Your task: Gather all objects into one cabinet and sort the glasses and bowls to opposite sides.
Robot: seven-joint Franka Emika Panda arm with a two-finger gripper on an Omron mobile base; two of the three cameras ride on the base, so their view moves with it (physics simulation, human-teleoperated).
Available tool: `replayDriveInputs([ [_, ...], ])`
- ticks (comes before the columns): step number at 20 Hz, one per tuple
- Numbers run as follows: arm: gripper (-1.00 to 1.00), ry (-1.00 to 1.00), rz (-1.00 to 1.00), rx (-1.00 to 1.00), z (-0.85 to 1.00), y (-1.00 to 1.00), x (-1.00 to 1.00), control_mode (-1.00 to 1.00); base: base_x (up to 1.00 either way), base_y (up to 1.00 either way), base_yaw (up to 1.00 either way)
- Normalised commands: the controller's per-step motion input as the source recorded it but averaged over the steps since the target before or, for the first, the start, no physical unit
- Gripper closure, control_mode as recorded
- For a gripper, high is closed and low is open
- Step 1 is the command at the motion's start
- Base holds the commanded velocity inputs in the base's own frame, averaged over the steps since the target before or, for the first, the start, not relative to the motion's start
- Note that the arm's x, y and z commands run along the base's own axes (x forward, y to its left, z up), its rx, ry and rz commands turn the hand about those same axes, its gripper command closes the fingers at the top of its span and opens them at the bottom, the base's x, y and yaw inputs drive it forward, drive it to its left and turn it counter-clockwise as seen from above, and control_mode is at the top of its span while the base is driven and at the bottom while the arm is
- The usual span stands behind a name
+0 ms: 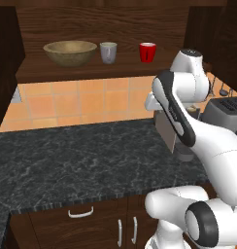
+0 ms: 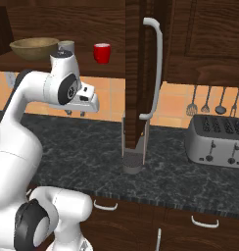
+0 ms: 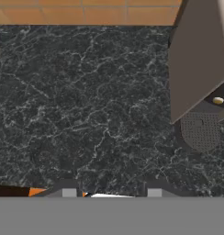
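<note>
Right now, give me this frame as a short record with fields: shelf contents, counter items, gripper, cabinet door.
shelf contents: tan bowl at left, grey cup in the middle, red cup at right
counter items: toaster at right; grey cylinder below the door
gripper: gripper above the counter, jaws apart, holding nothing
cabinet door: open door, seen edge-on, with silver bar handle
</note>
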Motion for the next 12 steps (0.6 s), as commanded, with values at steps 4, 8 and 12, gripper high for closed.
replayDriveInputs([
  [4, -1.00, -0.02, 0.00, 0.00, 0.00, 0.00, -0.30, -1.00, 0.00, 0.00, 0.00],
  [8, -1.00, -0.02, 0.00, -0.01, 0.00, 0.00, -0.85, -1.00, 0.00, 0.00, 0.00],
  [12, -1.00, 0.00, 0.00, 0.00, 0.01, 0.00, -1.00, -1.00, 0.00, 0.00, 0.00],
])
